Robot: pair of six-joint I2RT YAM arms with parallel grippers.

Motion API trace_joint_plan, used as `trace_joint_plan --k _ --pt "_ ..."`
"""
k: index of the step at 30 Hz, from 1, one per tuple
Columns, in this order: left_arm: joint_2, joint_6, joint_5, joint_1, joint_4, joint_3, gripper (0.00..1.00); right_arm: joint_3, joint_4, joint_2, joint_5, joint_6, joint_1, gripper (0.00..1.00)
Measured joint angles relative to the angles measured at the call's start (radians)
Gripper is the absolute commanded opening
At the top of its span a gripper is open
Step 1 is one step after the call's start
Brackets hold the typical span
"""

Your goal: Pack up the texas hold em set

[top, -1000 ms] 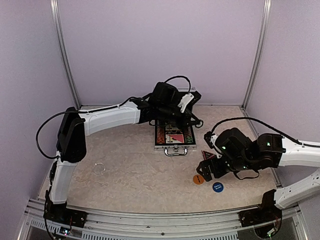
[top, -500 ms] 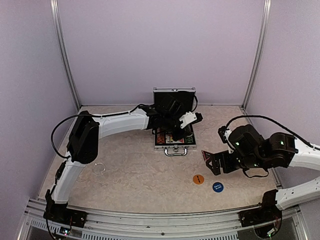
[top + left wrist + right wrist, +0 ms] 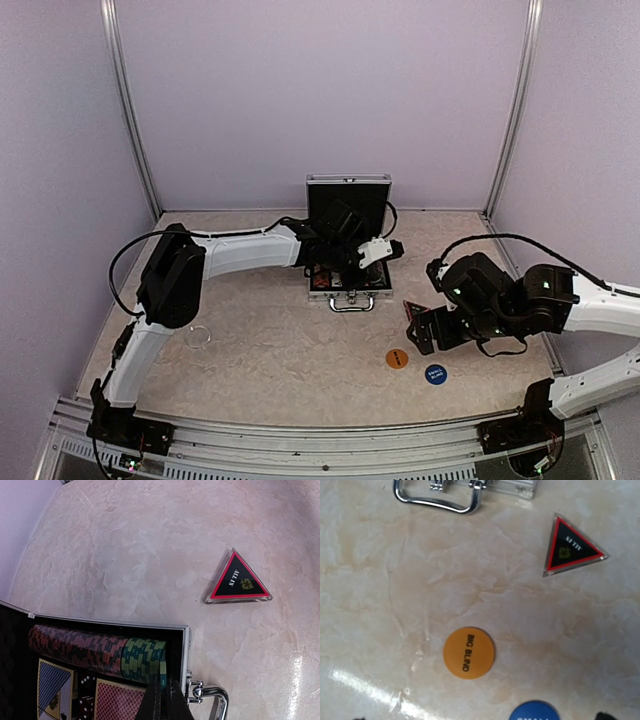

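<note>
Right gripper (image 3: 418, 335) spread wide, empty, above orange disc (image 3: 469, 653). Disc likely light, thin, slick; pinch across its rim. Left gripper (image 3: 162, 702) looks clenched over briefcase (image 3: 185, 650).

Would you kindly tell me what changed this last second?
The left arm's fingers came down from above the silver aluminium briefcase to its chip row, uncovering the upright lid. The right fingers edged away from the orange disc. That disc, the blue disc and the dark triangular marker stayed put.

Clear ring (image 3: 198, 337) on marbled table (image 3: 270, 360)
</note>
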Motion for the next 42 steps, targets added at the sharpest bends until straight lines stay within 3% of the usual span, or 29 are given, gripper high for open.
trace_joint_plan --k 42 --pt "0.026 0.018 0.004 -0.027 0.113 -0.041 0.00 0.004 0.001 0.027 -0.012 -0.006 0.000 1.00"
